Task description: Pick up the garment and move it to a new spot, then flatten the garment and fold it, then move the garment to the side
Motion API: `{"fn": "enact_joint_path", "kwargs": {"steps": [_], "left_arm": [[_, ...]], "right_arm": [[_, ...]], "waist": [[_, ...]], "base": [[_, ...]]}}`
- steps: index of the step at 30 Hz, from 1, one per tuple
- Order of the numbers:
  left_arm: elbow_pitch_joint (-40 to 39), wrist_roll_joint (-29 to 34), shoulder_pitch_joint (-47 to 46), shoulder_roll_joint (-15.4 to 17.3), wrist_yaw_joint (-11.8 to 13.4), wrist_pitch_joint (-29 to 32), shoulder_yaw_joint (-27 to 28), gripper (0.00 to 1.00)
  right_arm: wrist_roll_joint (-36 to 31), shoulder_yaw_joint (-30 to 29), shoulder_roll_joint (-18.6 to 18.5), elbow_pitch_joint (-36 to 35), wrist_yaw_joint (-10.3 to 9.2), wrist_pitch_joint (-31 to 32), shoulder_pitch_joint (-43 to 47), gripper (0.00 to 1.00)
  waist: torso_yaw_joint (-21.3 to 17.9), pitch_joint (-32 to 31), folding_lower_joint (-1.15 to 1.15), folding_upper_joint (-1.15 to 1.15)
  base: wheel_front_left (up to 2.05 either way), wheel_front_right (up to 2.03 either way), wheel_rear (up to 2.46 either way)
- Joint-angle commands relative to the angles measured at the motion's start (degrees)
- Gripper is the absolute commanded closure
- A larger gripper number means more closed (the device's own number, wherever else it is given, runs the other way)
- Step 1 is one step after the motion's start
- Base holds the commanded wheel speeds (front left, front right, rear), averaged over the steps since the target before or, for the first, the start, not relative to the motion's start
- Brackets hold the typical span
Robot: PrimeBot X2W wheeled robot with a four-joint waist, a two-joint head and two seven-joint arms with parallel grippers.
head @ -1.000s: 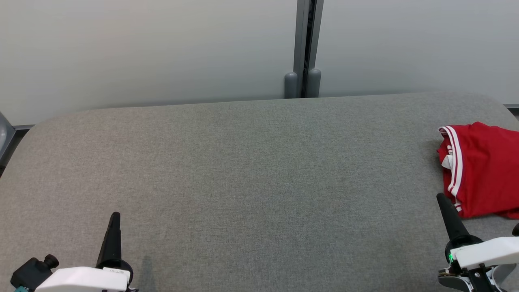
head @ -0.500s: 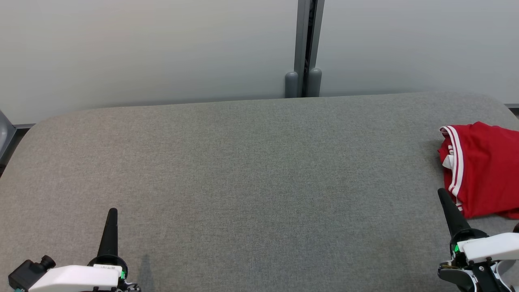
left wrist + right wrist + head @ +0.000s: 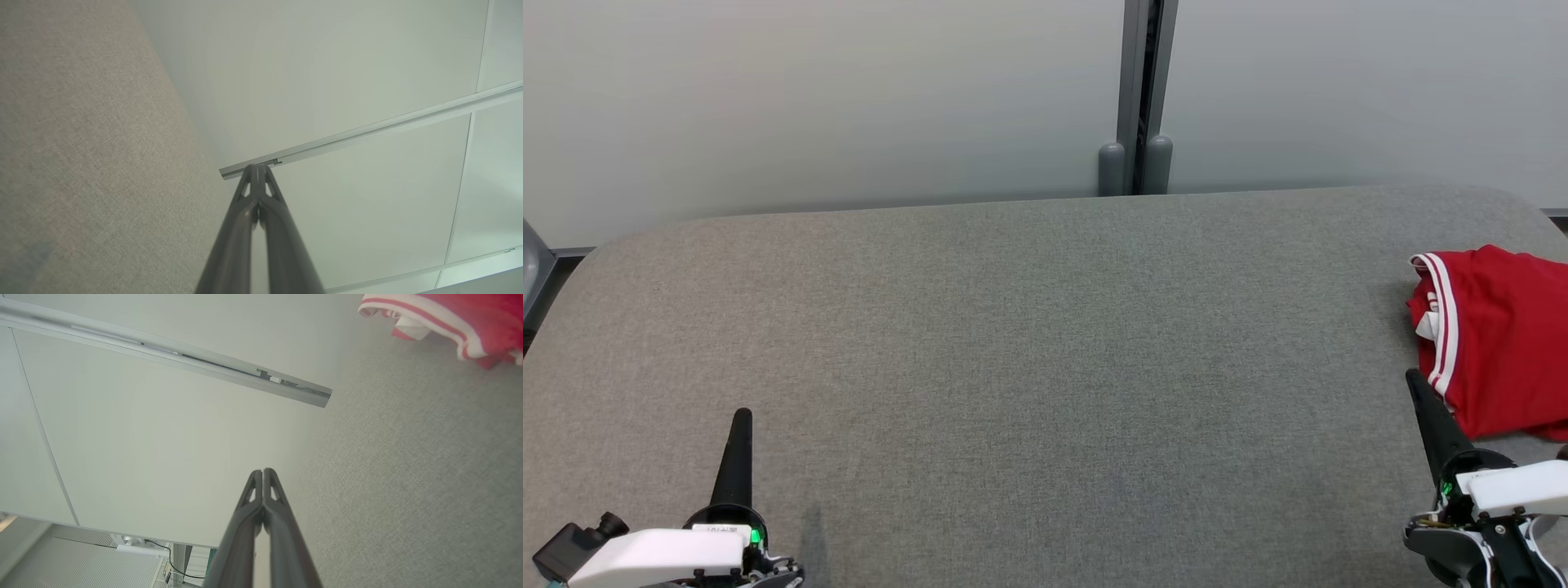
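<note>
Tabletop (image 3: pixel 1013 343), grey fabric, red garment (image 3: pixel 1499 343) at rt edge; pale wall (image 3: pixel 809 98) behind

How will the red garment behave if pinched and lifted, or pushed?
Probably floppy: the red garment lies in soft layers with its white-striped hem curling, so a pinch would likely lift one layer and let the rest drape. Likely light: it looks like thin cloth. Pushed, it would probably crumple rather than slide on the textured grey table.

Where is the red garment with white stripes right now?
In the head view, the folded red garment with white stripes lies at the far right of the grey fabric table, just beyond the right hand.
</note>
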Motion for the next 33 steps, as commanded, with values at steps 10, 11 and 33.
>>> {"fn": "enact_joint_path", "kwargs": {"steps": [10, 11, 33], "left_arm": [[-0.01, -5.1, -1.71, -0.49, -1.14, 0.92, 1.31, 1.0], [0.01, -5.47, -1.76, -0.55, -1.21, 1.0, 1.41, 1.0], [0.31, -13.44, -2.36, -1.54, -2.79, 2.32, 2.95, 1.0]], "right_arm": [[5.18, -0.58, 0.09, 0.93, 0.02, 1.01, -1.76, 1.0], [5.62, -0.62, 0.11, 1.03, 0.02, 1.11, -1.83, 1.0], [13.77, -1.31, 0.37, 2.85, 0.02, 2.56, -3.02, 1.0]], "waist": [[0.09, 0.09, 0.0, 0.0], [0.1, 0.1, 0.0, 0.0], [0.27, 0.29, 0.0, 0.0]], "base": [[0.0, 0.0, 0.0], [0.0, 0.0, 0.0], [0.0, 0.0, 0.0]]}}
